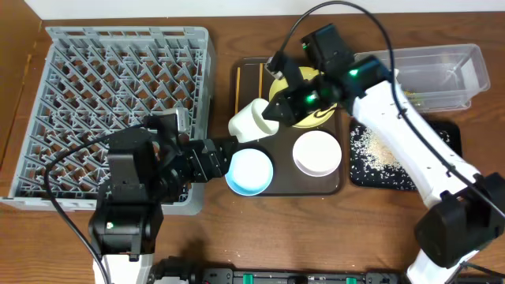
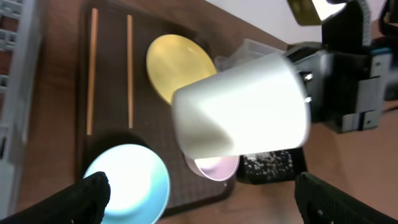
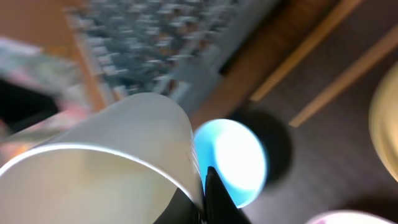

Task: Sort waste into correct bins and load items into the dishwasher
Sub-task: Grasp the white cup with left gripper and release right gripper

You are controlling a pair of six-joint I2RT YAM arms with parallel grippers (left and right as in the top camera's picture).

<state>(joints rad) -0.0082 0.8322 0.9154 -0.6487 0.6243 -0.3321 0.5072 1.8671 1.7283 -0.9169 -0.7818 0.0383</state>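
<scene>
My right gripper (image 1: 274, 109) is shut on the rim of a white cup (image 1: 251, 120) and holds it tilted above the dark brown serving tray (image 1: 289, 188); the pinch shows in the right wrist view (image 3: 205, 186). On that tray are a light blue bowl (image 1: 250, 171), a white bowl (image 1: 317, 152), a yellow plate (image 1: 309, 117) partly under the arm, and two orange sticks (image 1: 239, 85). My left gripper (image 1: 219, 162) is open and empty, just left of the blue bowl (image 2: 130, 183). I see no wrapper or paper scrap.
The grey dish rack (image 1: 118, 95) fills the left side. The clear tub (image 1: 442, 67) stands at the back right. The black tray (image 1: 398, 162) with rice-like crumbs (image 1: 371, 146) lies right of the serving tray.
</scene>
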